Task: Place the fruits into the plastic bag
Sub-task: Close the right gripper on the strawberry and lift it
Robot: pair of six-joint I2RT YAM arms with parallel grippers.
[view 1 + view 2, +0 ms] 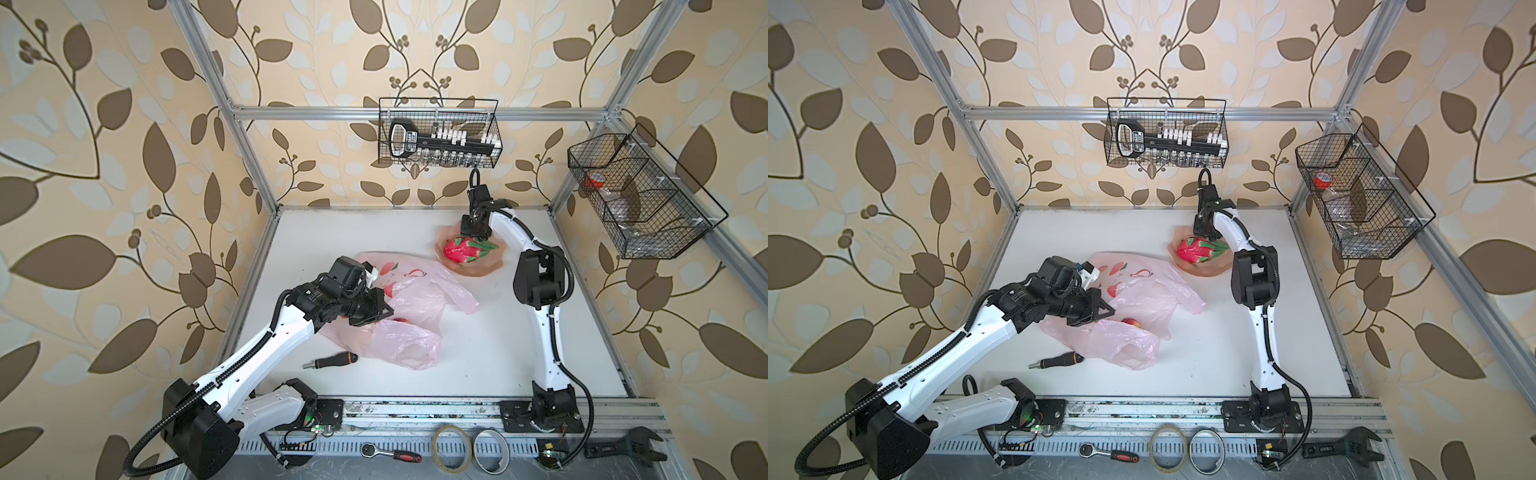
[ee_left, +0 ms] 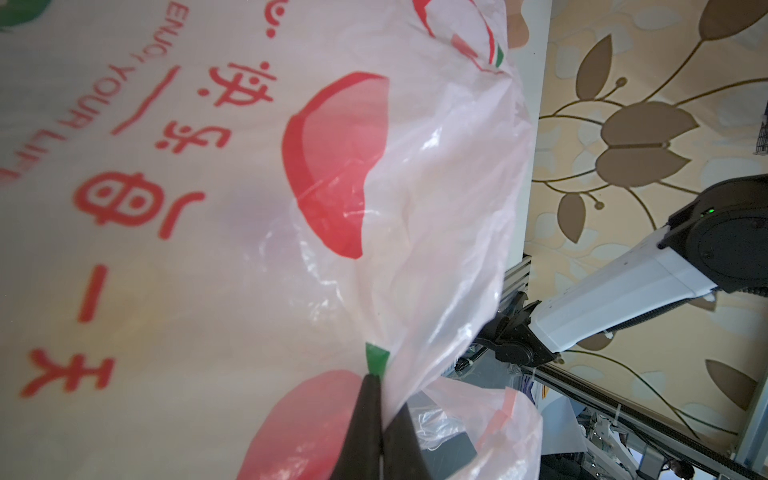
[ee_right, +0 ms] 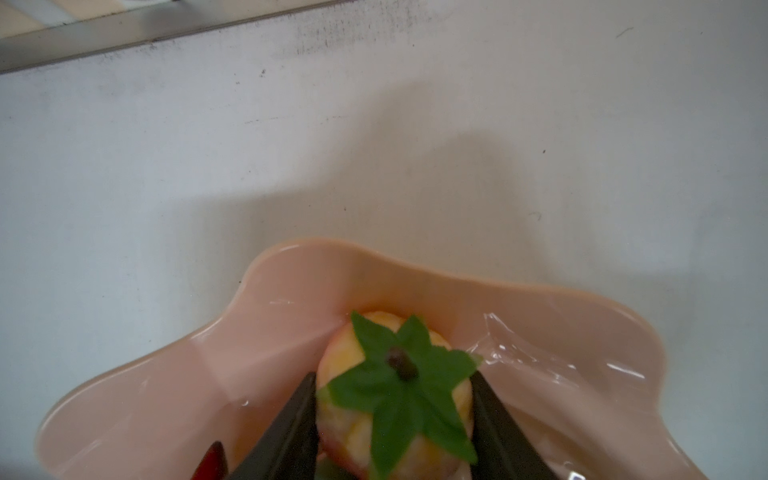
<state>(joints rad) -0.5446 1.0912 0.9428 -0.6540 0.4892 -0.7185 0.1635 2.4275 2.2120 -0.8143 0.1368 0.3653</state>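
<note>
Mostly hidden: persimmon (image 3: pixel 340 361) on the plate (image 3: pixel 166 374), cut off by the frame edge, right gripper (image 3: pixel 395 374) closing on its sides. Both top views hide it behind that gripper. Beside it, same plate, dragon fruit (image 1: pixel 459 251). Mid-table, plastic bag (image 1: pixel 415 291), left gripper (image 2: pixel 380 382) pinched together on a fold. Inside, a reddish fruit (image 1: pixel 1131 322), type unclear.

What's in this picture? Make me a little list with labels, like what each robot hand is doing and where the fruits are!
Left gripper: shut, pinching the plastic bag
Right gripper: jaws either side of the persimmon; firm grip unclear
Persimmon sits: on the peach-coloured plate
Dragon fruit: on the same plate
Inside bag: one reddish fruit shows
Screwdriver: lying beside the bag
</note>
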